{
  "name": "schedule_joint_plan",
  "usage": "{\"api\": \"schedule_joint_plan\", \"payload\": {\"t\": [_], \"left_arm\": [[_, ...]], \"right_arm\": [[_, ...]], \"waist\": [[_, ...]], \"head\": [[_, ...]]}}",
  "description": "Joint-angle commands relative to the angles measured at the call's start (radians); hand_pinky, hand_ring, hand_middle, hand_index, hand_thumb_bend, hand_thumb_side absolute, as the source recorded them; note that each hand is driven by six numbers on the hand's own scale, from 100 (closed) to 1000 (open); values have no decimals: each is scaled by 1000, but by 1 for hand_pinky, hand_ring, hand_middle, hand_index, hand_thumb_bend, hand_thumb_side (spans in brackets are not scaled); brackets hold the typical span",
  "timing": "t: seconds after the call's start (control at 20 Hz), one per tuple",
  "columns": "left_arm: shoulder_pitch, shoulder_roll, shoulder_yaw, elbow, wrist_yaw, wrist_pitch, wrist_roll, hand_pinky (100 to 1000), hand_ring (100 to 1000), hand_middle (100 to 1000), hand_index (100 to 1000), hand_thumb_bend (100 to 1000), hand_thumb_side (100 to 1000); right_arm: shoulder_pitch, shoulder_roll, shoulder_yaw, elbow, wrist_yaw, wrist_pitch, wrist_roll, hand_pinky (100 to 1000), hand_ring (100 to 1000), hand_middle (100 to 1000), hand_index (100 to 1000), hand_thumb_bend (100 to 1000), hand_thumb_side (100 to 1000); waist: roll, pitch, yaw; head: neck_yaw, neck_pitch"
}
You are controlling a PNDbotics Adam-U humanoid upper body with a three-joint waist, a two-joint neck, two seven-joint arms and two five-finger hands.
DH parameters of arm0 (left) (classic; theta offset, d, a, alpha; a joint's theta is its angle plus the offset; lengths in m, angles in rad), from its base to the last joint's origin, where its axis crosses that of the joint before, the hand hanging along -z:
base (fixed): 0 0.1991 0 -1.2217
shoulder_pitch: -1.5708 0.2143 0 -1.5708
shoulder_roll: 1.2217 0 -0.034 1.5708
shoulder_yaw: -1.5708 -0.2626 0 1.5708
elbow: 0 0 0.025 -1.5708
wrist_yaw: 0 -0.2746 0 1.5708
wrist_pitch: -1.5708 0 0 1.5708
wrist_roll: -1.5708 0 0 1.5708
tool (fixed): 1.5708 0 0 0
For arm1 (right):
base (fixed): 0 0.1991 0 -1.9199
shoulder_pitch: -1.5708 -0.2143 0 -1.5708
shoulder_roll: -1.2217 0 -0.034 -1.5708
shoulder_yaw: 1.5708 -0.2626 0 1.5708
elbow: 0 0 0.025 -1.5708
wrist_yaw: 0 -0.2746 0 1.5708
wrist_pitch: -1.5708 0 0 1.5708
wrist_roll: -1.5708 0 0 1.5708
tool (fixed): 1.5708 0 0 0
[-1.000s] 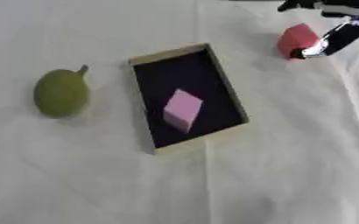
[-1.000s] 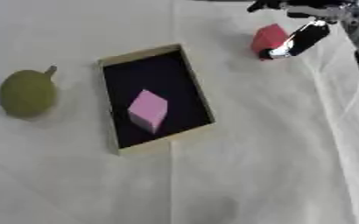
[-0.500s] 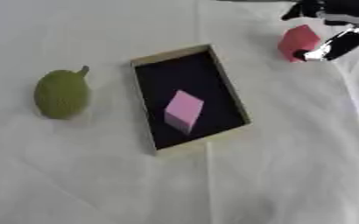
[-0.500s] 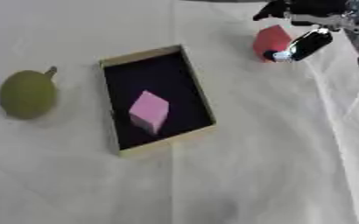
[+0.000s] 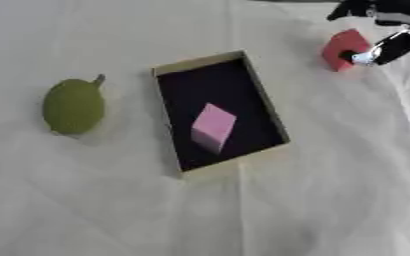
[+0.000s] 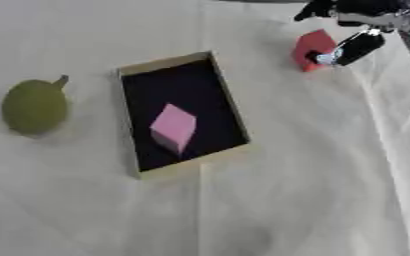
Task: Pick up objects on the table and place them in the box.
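In the box (image 5: 268,115) lies a pink block (image 5: 212,127).

Wrinkled white cloth (image 5: 331,200) (matt) under a cardboard box (image 5: 265,152).

worktop (image 5: 331,200) was covered by a white cloth (image 6: 313,200) | cloth lay creased, with folds running down the right side and a faint seam down the middle | surface looked pale and even in colour, slightly askew in both views
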Motion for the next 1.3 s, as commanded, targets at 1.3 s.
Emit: {"api": "schedule_joint_plan", "payload": {"t": [1.3], "left_arm": [[-72,85,-9,13,7,-73,32,757,835,768,822,100,672]], "right_arm": [[-23,-64,-14,55,80,-109,-45,908,979,910,975,435,731]], "waist": [[16,-40,-6]], "head": [[14,8]]}}
